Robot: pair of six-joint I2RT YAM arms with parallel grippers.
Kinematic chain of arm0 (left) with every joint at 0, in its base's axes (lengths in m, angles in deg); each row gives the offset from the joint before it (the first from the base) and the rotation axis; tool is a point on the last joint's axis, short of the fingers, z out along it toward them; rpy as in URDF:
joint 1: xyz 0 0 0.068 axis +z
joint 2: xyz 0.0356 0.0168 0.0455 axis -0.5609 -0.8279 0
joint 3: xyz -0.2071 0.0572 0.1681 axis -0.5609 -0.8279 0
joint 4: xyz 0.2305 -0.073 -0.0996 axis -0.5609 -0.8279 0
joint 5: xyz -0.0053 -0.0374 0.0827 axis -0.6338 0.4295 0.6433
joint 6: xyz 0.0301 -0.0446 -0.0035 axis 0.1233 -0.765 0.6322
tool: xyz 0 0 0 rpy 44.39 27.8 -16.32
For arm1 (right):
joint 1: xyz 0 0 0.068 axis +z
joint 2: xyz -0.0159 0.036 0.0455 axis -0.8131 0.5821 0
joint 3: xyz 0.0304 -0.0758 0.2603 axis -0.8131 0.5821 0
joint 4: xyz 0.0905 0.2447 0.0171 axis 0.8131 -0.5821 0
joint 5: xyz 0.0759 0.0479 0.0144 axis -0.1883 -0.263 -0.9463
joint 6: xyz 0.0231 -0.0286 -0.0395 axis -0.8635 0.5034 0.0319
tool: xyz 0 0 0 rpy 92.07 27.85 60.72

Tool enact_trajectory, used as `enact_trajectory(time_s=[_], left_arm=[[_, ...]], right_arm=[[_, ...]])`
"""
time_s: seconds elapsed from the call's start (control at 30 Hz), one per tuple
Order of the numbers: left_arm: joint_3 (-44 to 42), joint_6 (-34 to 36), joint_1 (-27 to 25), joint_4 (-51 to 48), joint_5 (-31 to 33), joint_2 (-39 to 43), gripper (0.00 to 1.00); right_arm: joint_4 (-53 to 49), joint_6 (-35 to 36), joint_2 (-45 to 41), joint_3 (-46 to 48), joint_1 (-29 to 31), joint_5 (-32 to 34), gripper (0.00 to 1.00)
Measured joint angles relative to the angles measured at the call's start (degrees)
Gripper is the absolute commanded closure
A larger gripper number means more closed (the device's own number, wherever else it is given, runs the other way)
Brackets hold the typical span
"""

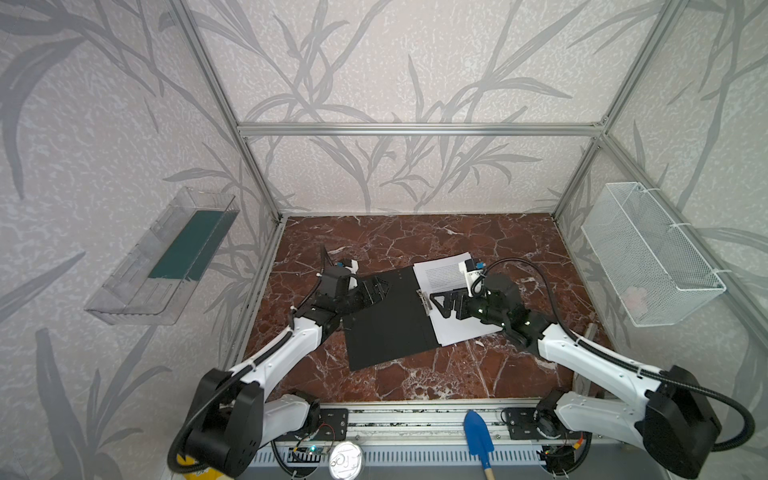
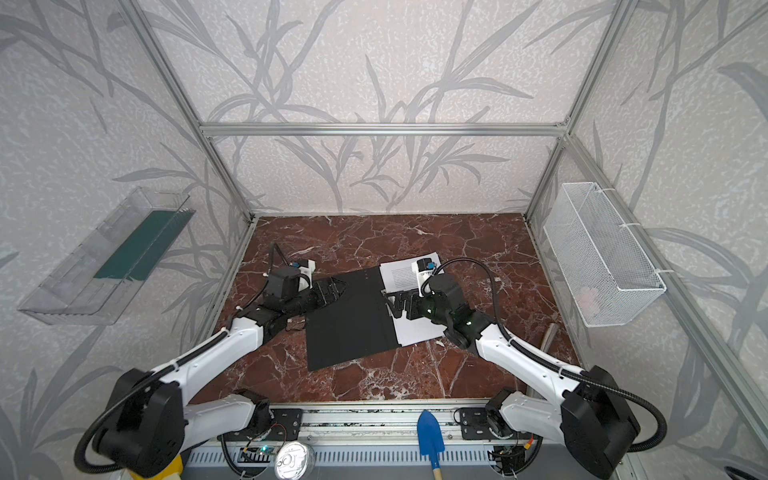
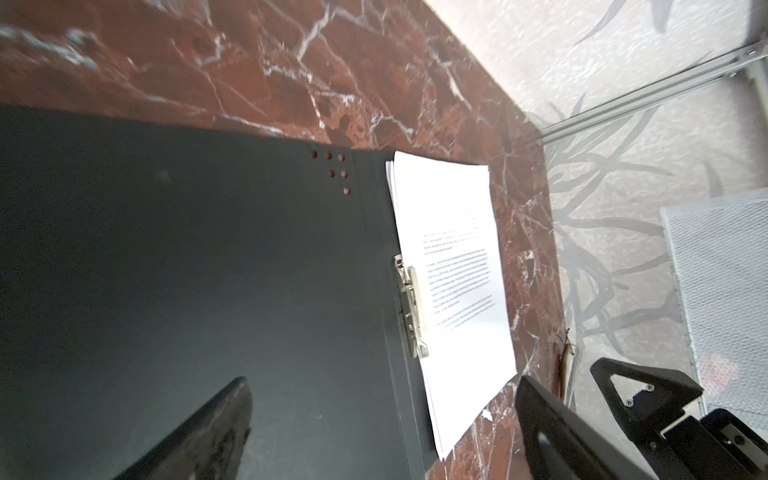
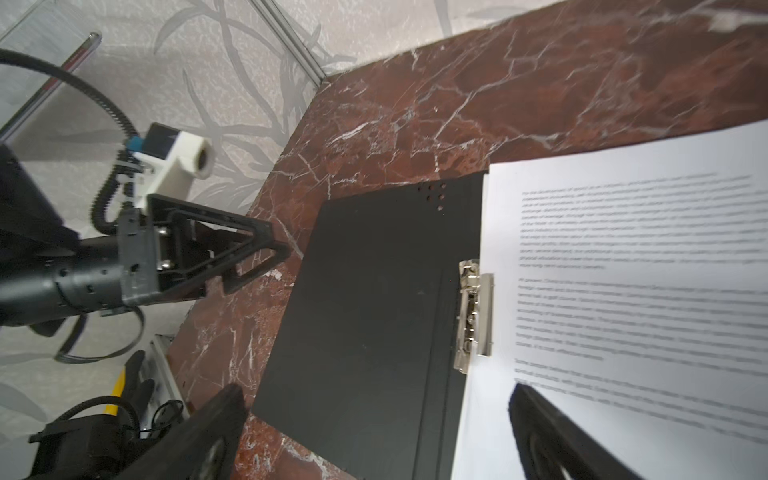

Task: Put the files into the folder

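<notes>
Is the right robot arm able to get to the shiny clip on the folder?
Probably yes. The right gripper hangs open right beside the metal clip, over the files, and nothing lies between them.

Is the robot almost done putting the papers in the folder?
Nearly. Done: the files lie at the spine of the folder, their edge apparently under the metal clip. In hand: nothing; the right gripper hangs open over the clip, and the left gripper is open over the folder. Left: the folder lies open, so it probably needs closing over the files.
</notes>
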Motion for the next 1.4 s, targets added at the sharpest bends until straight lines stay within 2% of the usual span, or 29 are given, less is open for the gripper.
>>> enact_trajectory(time_s=[0.13, 0.3, 0.43, 0.6, 0.83, 1.03, 1.27, 1.4], left_arm=[[-7.69, -0.48, 0.02, -3.10, 3.89, 15.17, 0.01], [-17.73, -2.21, 0.00, -12.13, 8.15, 31.54, 0.01], [-20.06, -4.48, 0.00, -17.81, 11.98, 37.18, 0.01], [-22.10, -6.10, 0.00, -17.81, 12.39, 33.38, 0.02], [-24.20, -6.40, 0.00, -14.43, 9.73, 25.46, 0.02], [-23.67, -5.97, 0.02, -8.24, 7.69, 18.84, 0.02], [-21.18, -4.92, 0.17, -0.57, 6.27, 8.76, 0.02], [-20.92, -5.07, 0.52, 2.01, 5.64, 7.54, 0.02]], right_arm=[[-3.45, 2.38, -2.75, -0.59, -5.99, -3.50, 0.01], [-7.21, 3.43, -3.06, 0.26, -13.25, -3.56, 0.01], [-9.01, 3.26, 3.23, 0.61, -20.87, -4.15, 0.00], [-6.36, 0.90, 5.60, 7.52, -29.81, -5.88, 0.01], [-4.20, -1.68, 11.47, 8.55, -30.34, -5.53, 0.01], [-2.97, -2.14, 18.10, 5.81, -30.58, -8.48, 0.05], [-2.19, -2.25, 18.95, 5.51, -30.97, -10.05, 0.07], [-0.68, -1.90, 20.41, 4.94, -31.21, -10.01, 0.09]])
